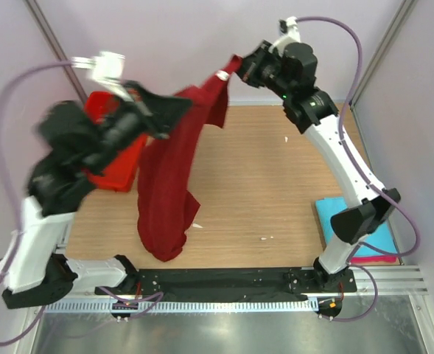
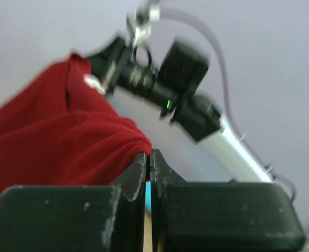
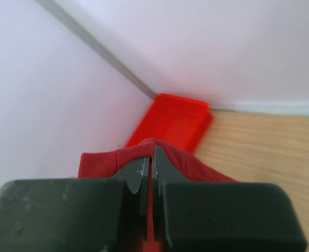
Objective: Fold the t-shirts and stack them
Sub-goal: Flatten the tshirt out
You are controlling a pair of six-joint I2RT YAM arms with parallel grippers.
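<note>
Two folded t-shirts lie nearest, at the right near corner of the pale wooden table [image 1: 275, 184]. A turquoise blue cloth rectangle [image 1: 333, 210] sits on top of a pink cloth one [image 1: 375, 258], whose edge shows along the near side. The right arm's lower links cross over them and hide their middle.

Farther in, left of centre, the dark maroon red short-sleeved cloth t-shirt [image 1: 169, 177] hangs in the air. It is not folded. Its lowest tip dangles over the near part of the table, and whether that tip touches the wood cannot be told. From there the cloth rises in a long bunched drape to a top edge stretched between the two arms.

On the left, a bright red rigid plastic tray [image 1: 117, 173] rests on the table, partly hidden behind the blurred left arm.

Higher and farther back, the left gripper [image 1: 160, 112] is pinched tight on the shirt's left upper edge. In its wrist view the black fingers [image 2: 138, 173] meet with maroon cloth bunched at their tips.

Farthest, toward the back wall, the right gripper [image 1: 239, 68] is clamped on the shirt's right upper corner, which is lower than the edge held by the left gripper. Its wrist view shows both fingers [image 3: 164, 165] pressed together with a fold of maroon cloth squeezed between them and the red tray beyond.
</note>
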